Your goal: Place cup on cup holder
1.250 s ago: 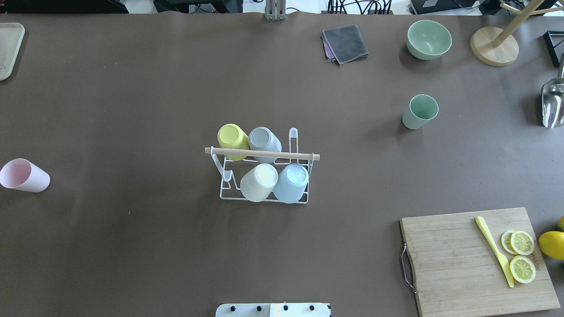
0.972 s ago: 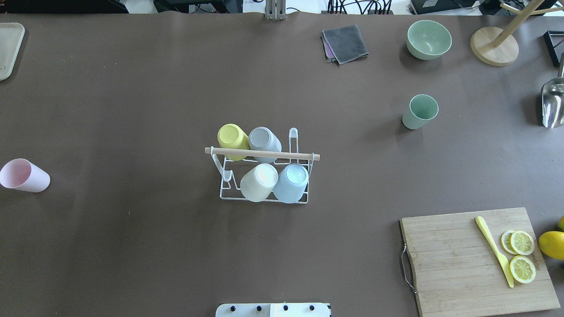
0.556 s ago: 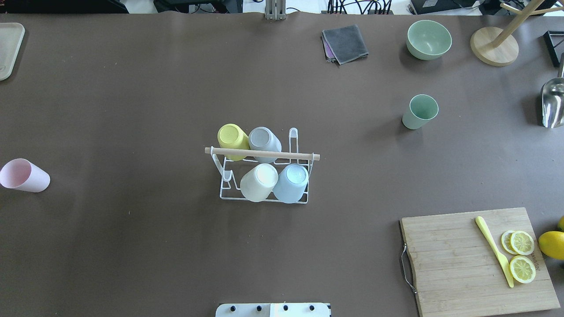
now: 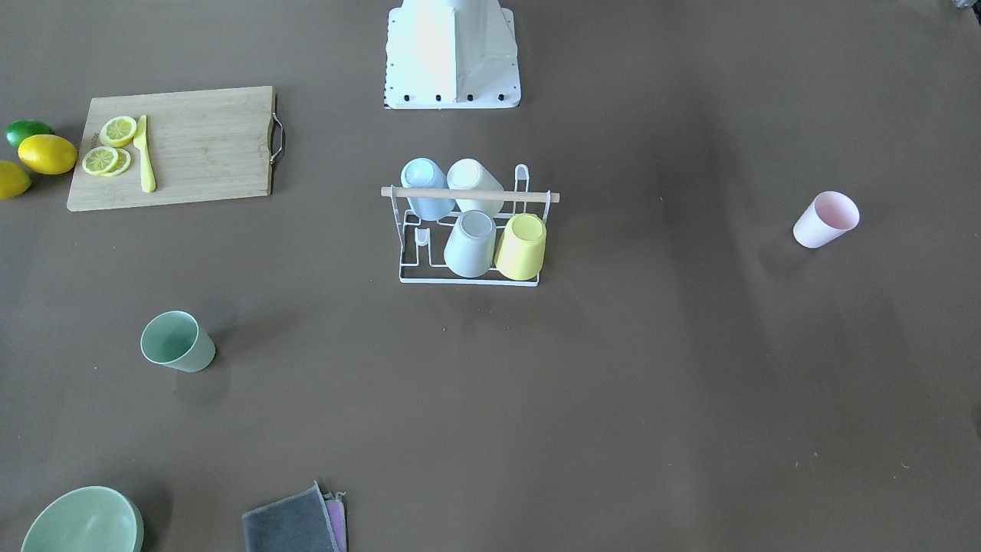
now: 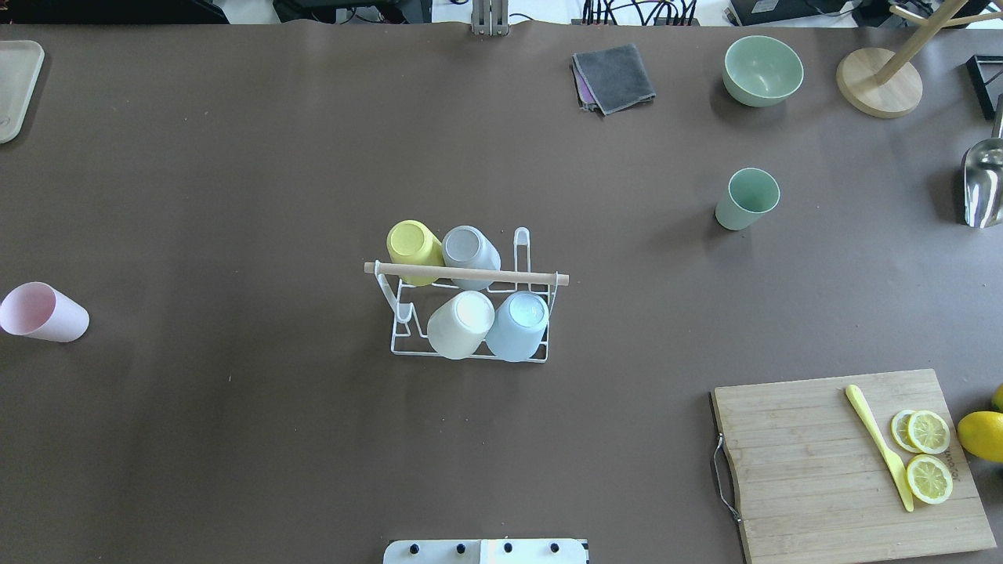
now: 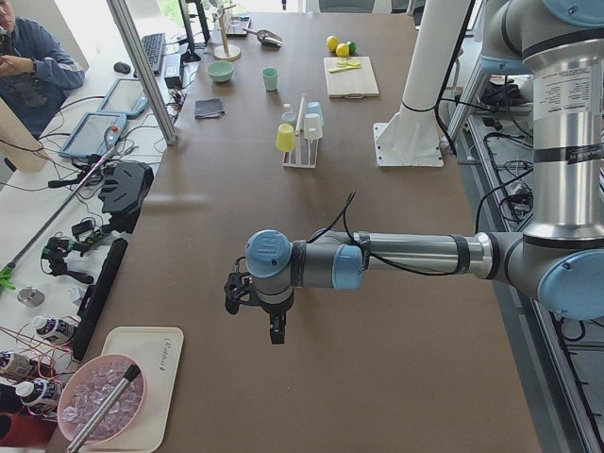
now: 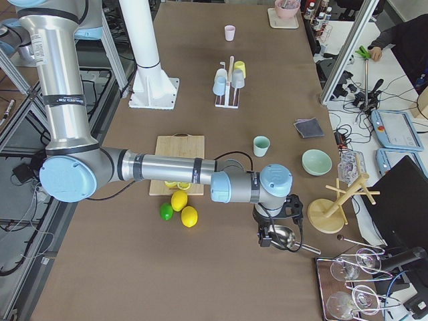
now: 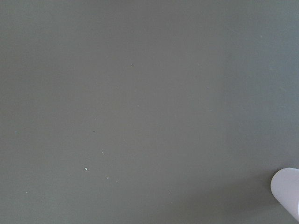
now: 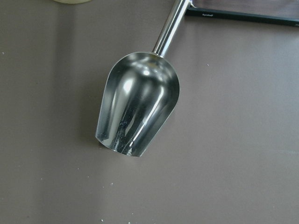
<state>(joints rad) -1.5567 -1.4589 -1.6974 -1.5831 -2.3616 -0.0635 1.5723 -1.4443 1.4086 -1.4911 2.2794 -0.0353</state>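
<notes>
The white wire cup holder [image 5: 466, 273] with a wooden rod handle stands mid-table, also in the front view [image 4: 469, 196]. It carries a yellow, a grey, a cream and a light blue cup upside down; two prongs are bare. A pink cup [image 5: 43, 312] stands loose at the far left and a green cup [image 5: 747, 199] at the right. My left gripper [image 6: 274, 332] hangs over the table near the pink cup, whose edge [image 8: 287, 189] shows in the left wrist view. My right gripper [image 7: 273, 239] hovers over a metal scoop [image 9: 138, 109]. I cannot tell whether either is open or shut.
A cutting board [image 5: 815, 462] with lemon slices and a yellow knife lies front right, lemons [image 5: 979, 435] beside it. A green bowl [image 5: 762, 70], a grey cloth [image 5: 613, 77] and a wooden stand [image 5: 878, 82] sit at the back right. A tray [image 5: 12, 86] lies back left.
</notes>
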